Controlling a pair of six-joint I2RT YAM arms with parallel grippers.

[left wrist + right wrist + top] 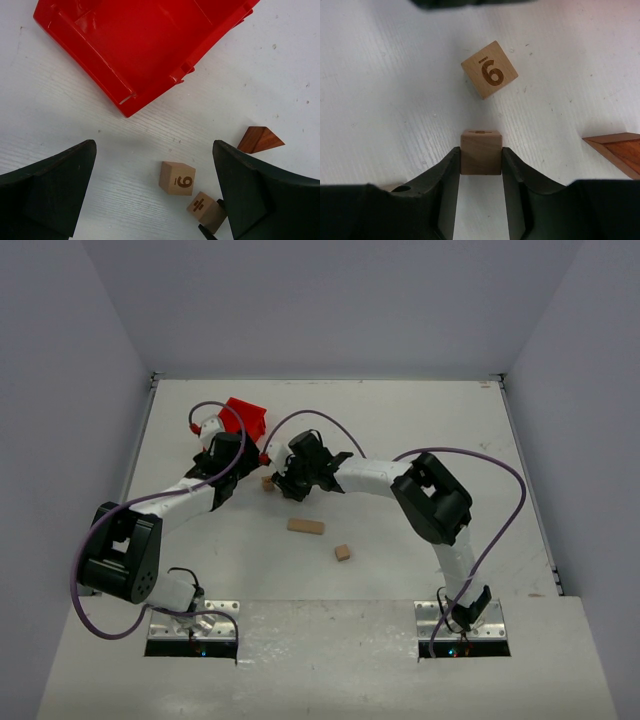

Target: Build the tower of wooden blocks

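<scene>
- Nearest the arm bases, a small pale cube was seen lying alone on the white surface. A pale slab lay just beyond it, and neither was touched by an arm.
- No tower was seen standing. The wooden pieces were scattered singly, so the build was judged barely begun.
- Farther out, the right jaws were closed on a division-sign cube, gripped across two opposite flat faces. Whether it rested on the surface or hung just above it could not be told.
- Just beyond and apart from it, a numbered cube lay flat. The reddish-brown wedge lay off to one side, touching neither cube.
- The left jaws were spread wide over this same group, and nothing was held in them.
- The pieces were judged light, rigid and smooth-faced, unlikely to be harmed by a firm squeeze but easily knocked askew.
- Cubes would best be taken across parallel faces at mid-height and the slab across its narrow width. The wedge would best be taken by its flat triangular sides, since its slopes would likely slip.
- Farthest off, the red bin was seen. No block showed on the part of it in view, and anything hidden in the rest could not be judged.
</scene>
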